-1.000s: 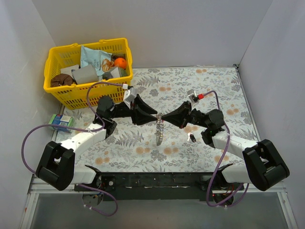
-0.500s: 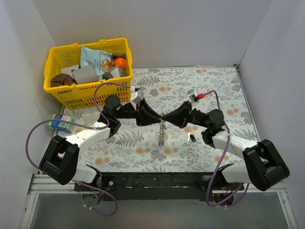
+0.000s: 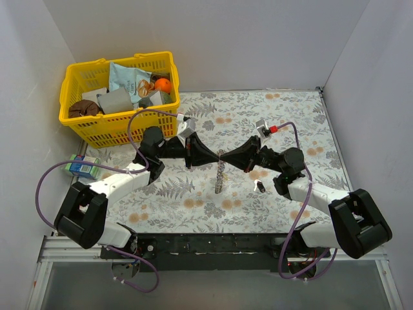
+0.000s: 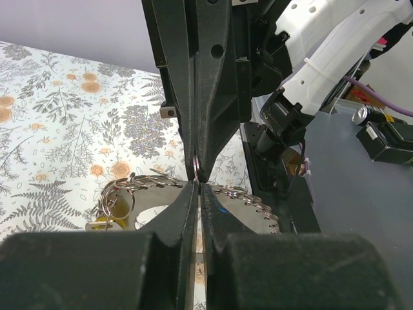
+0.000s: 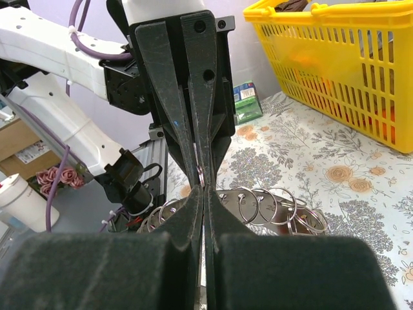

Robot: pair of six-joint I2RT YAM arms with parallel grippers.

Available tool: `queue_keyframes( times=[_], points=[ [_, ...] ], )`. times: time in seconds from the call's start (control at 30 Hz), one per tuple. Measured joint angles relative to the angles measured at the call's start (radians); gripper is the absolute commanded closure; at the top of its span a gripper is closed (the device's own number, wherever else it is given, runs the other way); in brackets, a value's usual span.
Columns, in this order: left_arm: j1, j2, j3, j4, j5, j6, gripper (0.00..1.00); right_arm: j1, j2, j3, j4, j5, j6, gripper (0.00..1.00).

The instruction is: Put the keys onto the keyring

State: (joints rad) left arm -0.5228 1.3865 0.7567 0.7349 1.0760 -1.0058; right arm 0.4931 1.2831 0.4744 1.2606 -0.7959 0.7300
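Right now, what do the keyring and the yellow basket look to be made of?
keyring: thin polished metal, judging by the silver glint and the fine wire loops around its edge.
yellow basket: probably moulded plastic with a slight gloss, given its uniform colour and slotted lattice walls.

No legible text, packet (image 3: 126,75) print (too small) unreadable

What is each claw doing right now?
Left claw: closed on the keyring.
Right claw: closed on the same keyring.
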Motion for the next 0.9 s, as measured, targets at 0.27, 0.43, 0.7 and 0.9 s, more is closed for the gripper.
queue_keyframes(
  times=[0.27, 0.43, 0.7, 0.9],
  points=[
    [-0.003, 0.000, 0.072, -0.171, 0.006, 0.093, 1.00, -0.005, 0.000, 0.000, 0.002, 0.001, 0.001, 0.67],
    [-0.003, -0.001, 0.171, -0.402, -0.019, 0.234, 1.00, -0.004, -0.013, 0.000, 0.016, -0.001, -0.006, 0.52],
    [-0.016, -0.002, 0.308, -0.745, -0.077, 0.451, 1.00, -0.005, -0.055, 0.000, 0.021, -0.009, -0.063, 0.40],
    [-0.018, -0.002, 0.349, -0.956, -0.183, 0.580, 1.00, -0.011, -0.108, 0.000, 0.024, -0.010, -0.120, 0.25]
  ],
)
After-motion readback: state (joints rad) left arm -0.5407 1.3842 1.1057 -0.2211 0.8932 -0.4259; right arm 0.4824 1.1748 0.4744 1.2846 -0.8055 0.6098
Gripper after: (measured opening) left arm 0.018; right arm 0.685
